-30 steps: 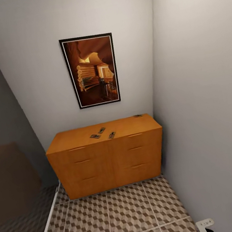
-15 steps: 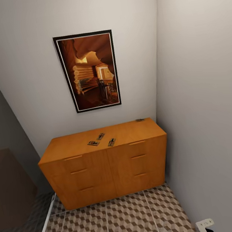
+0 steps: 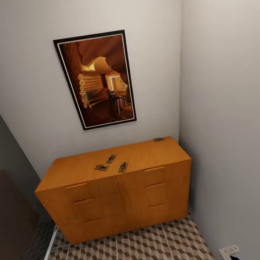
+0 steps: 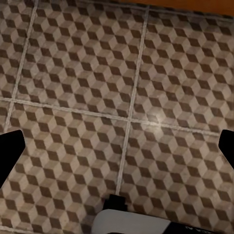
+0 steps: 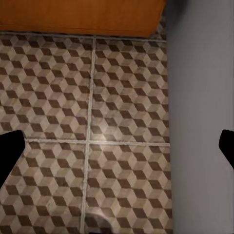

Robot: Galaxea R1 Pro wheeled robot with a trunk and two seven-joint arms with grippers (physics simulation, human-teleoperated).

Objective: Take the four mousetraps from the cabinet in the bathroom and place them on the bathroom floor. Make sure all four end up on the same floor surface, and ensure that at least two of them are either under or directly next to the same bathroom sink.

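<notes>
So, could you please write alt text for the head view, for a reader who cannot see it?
An orange-brown cabinet stands against the wall in a corner, with four mousetraps lying on its top: three near the middle, one at the far right edge. A framed picture hangs above; cube-patterned bathroom floor lies in front.

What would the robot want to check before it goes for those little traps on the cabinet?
1. All four mousetraps in sight: ok. Three lie mid-top, one at the back right corner.
2. They lie on top of the cabinet, no drawer to open: ok.
3. Floor free in front: ok.
4. Left gripper open, holding nothing: ok.
5. Right gripper open, holding nothing: ok.
6. Close enough to reach: cannot tell.
</notes>
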